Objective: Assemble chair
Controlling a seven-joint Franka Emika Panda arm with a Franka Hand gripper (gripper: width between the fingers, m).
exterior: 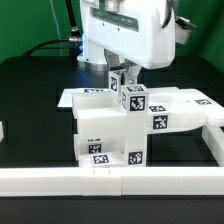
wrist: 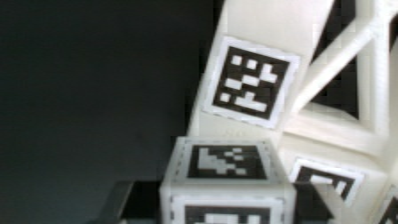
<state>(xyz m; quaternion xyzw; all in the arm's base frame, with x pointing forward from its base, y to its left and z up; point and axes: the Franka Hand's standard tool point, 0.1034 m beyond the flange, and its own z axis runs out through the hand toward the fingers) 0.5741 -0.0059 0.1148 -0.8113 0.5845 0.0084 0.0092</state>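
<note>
The chair parts form a white blocky stack at the table's middle, with black-and-white tags on their faces. A tagged white leg block stands at the stack's top. My gripper reaches down from the white arm onto that block's upper end. In the wrist view the leg block sits between the jaws, and one dark finger lies against its side; the other finger is on the opposite side. The jaws look shut on the block. The X-braced panel with its tag lies flat, reaching out to the exterior view's right.
A long white border rail runs along the front and another rail up the exterior view's right. The flat marker board lies behind the stack at the exterior view's left. The table is black.
</note>
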